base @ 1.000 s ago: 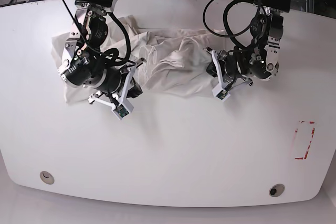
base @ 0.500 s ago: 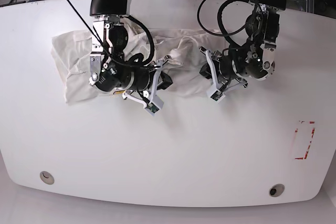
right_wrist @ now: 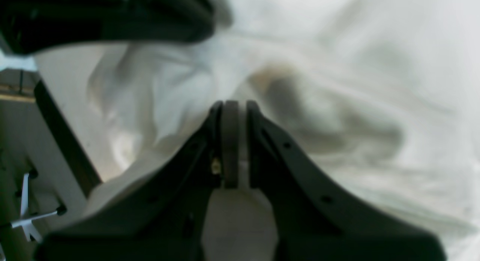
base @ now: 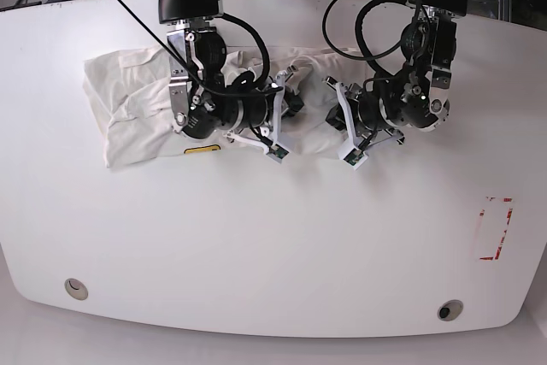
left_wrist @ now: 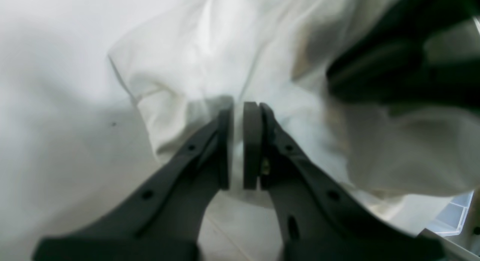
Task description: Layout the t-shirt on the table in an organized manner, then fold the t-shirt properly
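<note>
While still laying out rather than folding, busy at the bunched middle of the t-shirt (base: 128,117), crumpled along the far part of the table (base: 273,245). Print side mostly hidden; only a small yellow patch (base: 201,149) showing at the near edge of the cloth.

Right jaws clenched, pads pressed together, low over a rumpled fold. Left jaws closed to a hair's gap, tips down well above the table near a loose corner. Possibly nipping a thin layer on either side, but too blurred in both wrist views to tell.

Judged next: lift and draw apart, each arm out toward its own side, to pull the heap flat. Calls for a sure pinch on a hem or shoulder seam, not on a random ridge. Calls also for care between the two arms, now just beside each other over the middle. Folding only after sleeves and body lie flat.

Compared with a second ago: right arm swung from the shirt's outer end in toward the centre, uncovering that end and the yellow patch. Left arm shifted only slightly inward. Jaws on both sides unchanged in closure. Cloth between the arms more gathered than before.
</note>
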Action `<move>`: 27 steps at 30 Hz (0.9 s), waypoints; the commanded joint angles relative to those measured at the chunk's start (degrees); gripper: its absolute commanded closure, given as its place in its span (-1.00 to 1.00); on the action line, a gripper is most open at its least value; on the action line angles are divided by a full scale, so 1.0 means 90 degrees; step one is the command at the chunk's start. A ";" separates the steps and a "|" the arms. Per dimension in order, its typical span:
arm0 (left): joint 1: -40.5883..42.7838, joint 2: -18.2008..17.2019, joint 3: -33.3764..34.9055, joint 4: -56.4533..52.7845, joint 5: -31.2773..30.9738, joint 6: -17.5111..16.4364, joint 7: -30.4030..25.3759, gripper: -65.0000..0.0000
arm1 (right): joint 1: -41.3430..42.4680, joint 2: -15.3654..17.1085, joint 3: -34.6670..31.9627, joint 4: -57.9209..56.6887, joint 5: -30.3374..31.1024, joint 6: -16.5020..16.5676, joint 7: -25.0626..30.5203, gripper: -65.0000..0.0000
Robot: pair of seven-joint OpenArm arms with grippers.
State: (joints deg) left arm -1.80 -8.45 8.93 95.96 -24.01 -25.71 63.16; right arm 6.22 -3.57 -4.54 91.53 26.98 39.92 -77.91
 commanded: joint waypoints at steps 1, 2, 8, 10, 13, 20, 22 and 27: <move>-0.0107 -0.0024 -0.0020 0.0116 -0.0062 -0.0010 -0.0106 0.91 | 0.0007 0.0324 0.0011 0.0375 0.0543 0.0009 -0.0091 0.87; -0.0107 -0.0024 -0.0020 0.0107 -0.0062 -0.0010 -0.0106 0.91 | -0.0022 0.0412 0.0011 0.0424 0.0709 0.0009 -0.0169 0.87; -0.0117 -0.0053 -0.0040 0.0087 -0.0062 -0.0010 -0.0116 0.91 | -0.0071 0.1164 0.0011 0.0443 0.1979 0.0009 -0.0232 0.87; -0.0117 -0.0053 -0.0089 0.0087 -0.0062 -0.0010 -0.0116 0.91 | -0.0178 0.1447 0.0001 0.0443 0.2340 0.0009 -0.0232 0.87; -0.0117 -0.0053 -0.0255 0.0058 -0.0053 -0.0010 -0.0116 0.91 | -0.0276 0.1867 0.0001 0.0443 0.2731 0.0009 -0.0232 0.87; -0.0127 -0.0063 -0.0518 0.0068 -0.0053 -0.0010 -0.0116 0.91 | -0.0588 0.2688 -0.0351 0.0443 0.3434 0.0009 -0.0232 0.87; -0.0156 -0.0063 -0.0557 0.0068 -0.0053 -0.0010 -0.0116 0.91 | -0.0657 0.2805 -0.0400 0.0443 0.3600 0.0009 -0.0232 0.87; -0.0342 -0.0063 -0.0587 0.0068 -0.0053 -0.0010 -0.0116 0.91 | -0.0598 0.3098 -0.0400 0.0453 0.4167 0.0009 -0.0232 0.87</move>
State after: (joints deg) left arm -3.53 -8.95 3.84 95.68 -23.66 -25.67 63.33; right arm -1.02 22.76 -8.60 94.45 60.51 39.88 -80.90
